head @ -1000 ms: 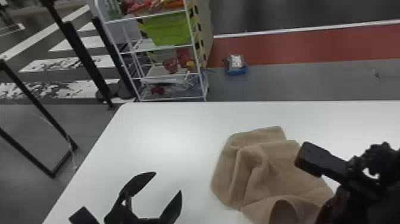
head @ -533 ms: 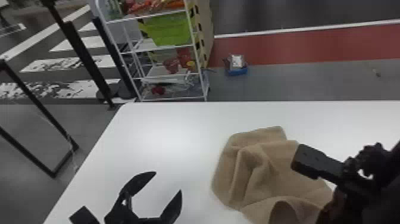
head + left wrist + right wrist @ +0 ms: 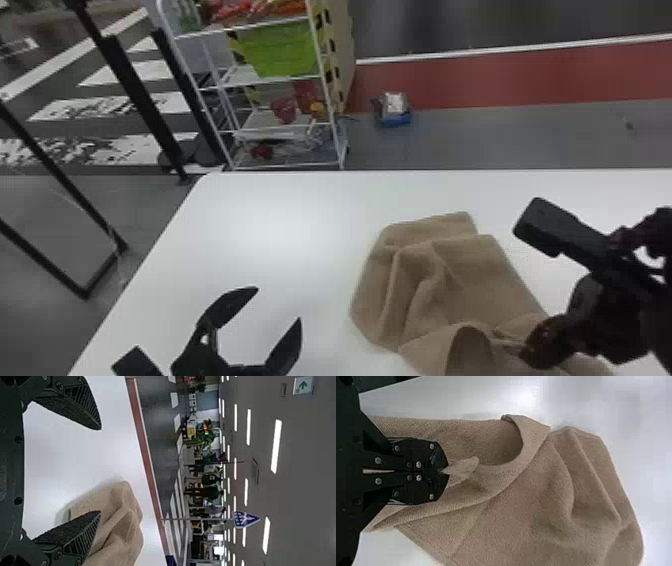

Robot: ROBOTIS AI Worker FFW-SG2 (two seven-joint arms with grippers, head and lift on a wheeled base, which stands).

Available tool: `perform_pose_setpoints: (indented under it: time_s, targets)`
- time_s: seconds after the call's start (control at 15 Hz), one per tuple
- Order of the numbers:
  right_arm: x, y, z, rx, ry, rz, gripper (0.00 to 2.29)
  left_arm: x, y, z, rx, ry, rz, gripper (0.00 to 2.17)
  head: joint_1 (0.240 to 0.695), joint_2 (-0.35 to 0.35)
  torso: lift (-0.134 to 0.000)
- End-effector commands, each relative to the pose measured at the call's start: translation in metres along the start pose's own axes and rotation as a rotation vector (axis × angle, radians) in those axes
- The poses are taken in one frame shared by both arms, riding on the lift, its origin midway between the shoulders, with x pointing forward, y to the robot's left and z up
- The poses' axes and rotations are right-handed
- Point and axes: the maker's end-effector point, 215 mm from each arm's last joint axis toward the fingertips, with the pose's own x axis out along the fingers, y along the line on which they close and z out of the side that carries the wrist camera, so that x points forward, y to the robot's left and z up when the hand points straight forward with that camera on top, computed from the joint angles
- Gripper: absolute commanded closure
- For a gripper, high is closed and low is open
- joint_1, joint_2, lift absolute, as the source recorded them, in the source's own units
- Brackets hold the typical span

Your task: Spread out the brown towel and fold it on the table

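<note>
The towel [image 3: 480, 280], pinched by the right gripper [image 3: 443, 471] while the left gripper [image 3: 277, 304] was spread wide, was probably best drawn out low and slowly.

And there's the towel [image 3: 450, 280], sliced off by the head view's bottom edge, its lower right part tucked behind the right gripper [image 3: 531, 351]! That arm runs straight out of the right side. Lower left, the left gripper [image 3: 278, 303] loses its base to the bottom edge. Upper left, the rack [image 3: 290, 164] is cropped on top, its small goods a blur. Right wrist view: the pinched bit vanishes between the fingers [image 3: 433, 457]. Left wrist view: one finger covers some cloth, lower left!
</note>
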Motion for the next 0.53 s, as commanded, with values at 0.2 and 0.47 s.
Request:
perform_pose_setpoints:
  time_s: [0.2,0.47]
  targets:
    - [-0.078,-0.023,0.029,0.043,-0.206,-0.03,1.23,0.001,-0.001,0.0,-0.002,-0.002,0.0,0.14,0.695,0.242,-0.124]
    - [-0.139,-0.053,0.031,0.058,-0.327,-0.052,1.23,0.002,-0.003,0.001,-0.001,-0.005,-0.008,0.14,0.695,0.203,-0.124]
